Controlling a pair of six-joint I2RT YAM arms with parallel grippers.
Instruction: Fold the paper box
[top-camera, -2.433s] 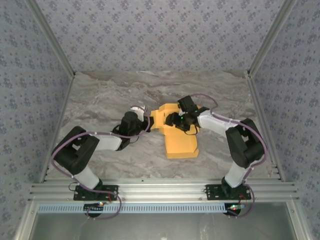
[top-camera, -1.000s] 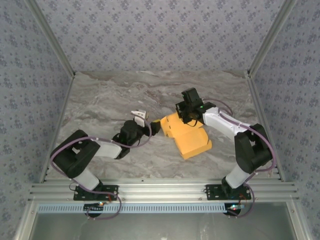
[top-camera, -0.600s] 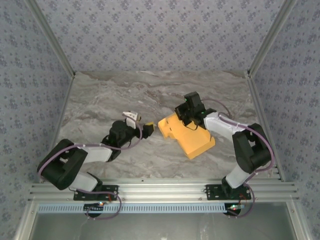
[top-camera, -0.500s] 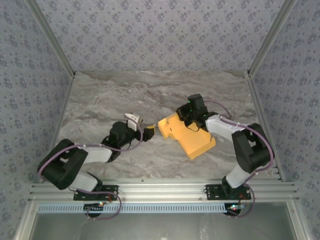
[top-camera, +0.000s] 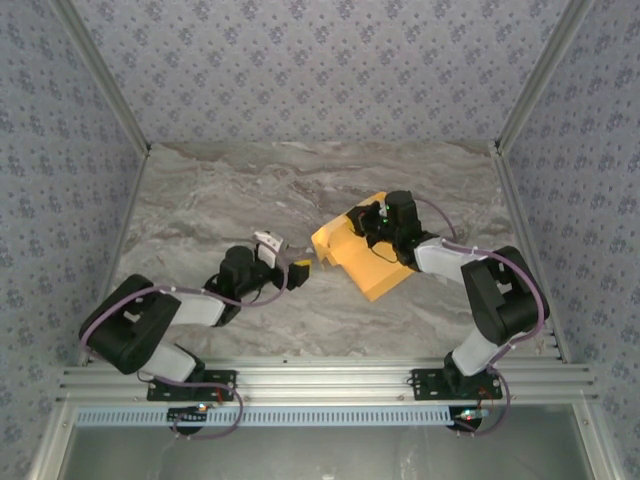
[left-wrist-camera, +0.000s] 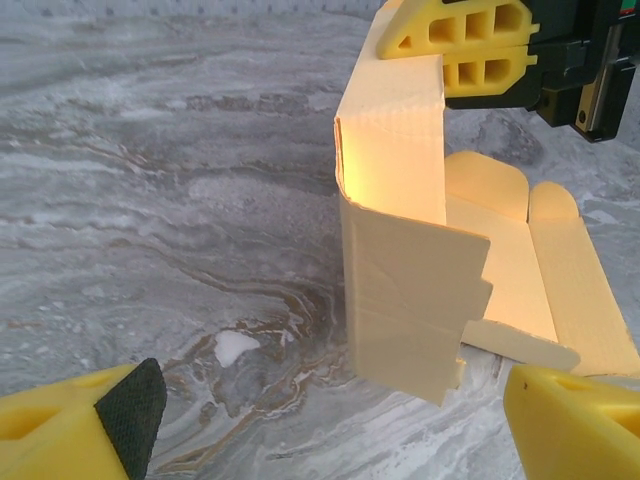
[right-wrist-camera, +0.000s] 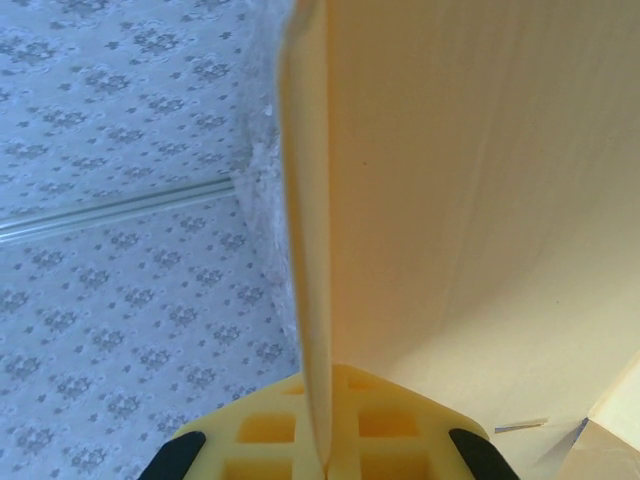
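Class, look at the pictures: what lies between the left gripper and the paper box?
Only bare marbled tabletop separates the left gripper from the paper box, as the top external and left wrist views show.

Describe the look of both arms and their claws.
The left arm and right arm match: black joint housings, white links, a lilac cable looped alongside. The left claw and right claw have yellow fingers, the right's with lattice cut-outs, the left's with a black pad.
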